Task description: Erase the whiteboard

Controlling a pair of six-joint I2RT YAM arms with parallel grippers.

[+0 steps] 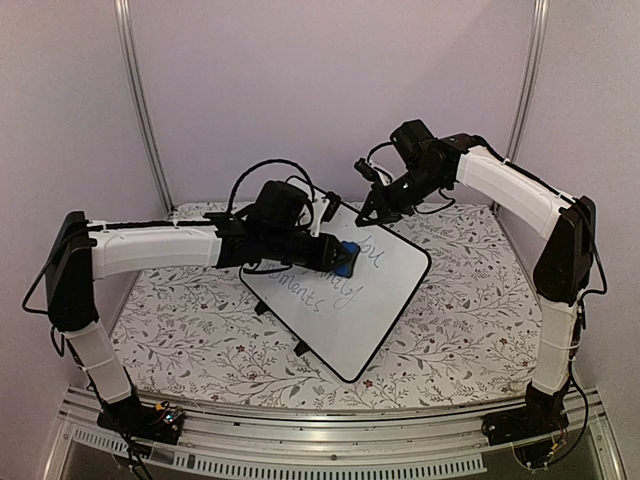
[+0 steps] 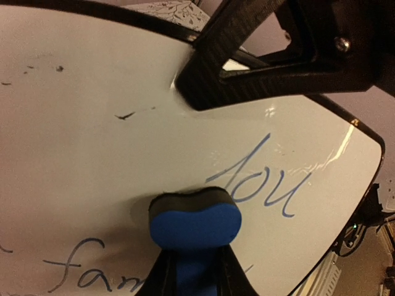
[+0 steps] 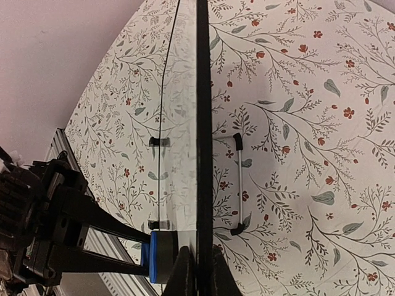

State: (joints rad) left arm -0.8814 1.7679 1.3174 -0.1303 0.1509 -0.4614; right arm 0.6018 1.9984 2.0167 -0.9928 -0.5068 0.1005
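Whiteboard (image 1: 385, 290) sits around the middle of the floral tabletop (image 1: 480, 330), turned diagonally so one corner points at the near edge and another at the far edge. The right gripper (image 1: 372, 212) is pinched shut on the board's far rim. From the right wrist view the black frame runs straight between its fingers, so it's basically acting as a clamp to keep the thing steady. The left gripper (image 1: 335, 255) is squeezed onto a blue eraser (image 1: 347, 260), which is pressed against the far half of the board, right beside handwriting (image 2: 259, 182) that reads "you". So this looks like mid-wipe: in the left wrist view the stretch left of the eraser is mostly clean apart from a few specks, while "you" and the lines nearer the middle are untouched. The next move probably calls for dragging the eraser sideways across "you" with steady pressure, then working down the other lines, with the right side holding firm so the board doesn't skid.
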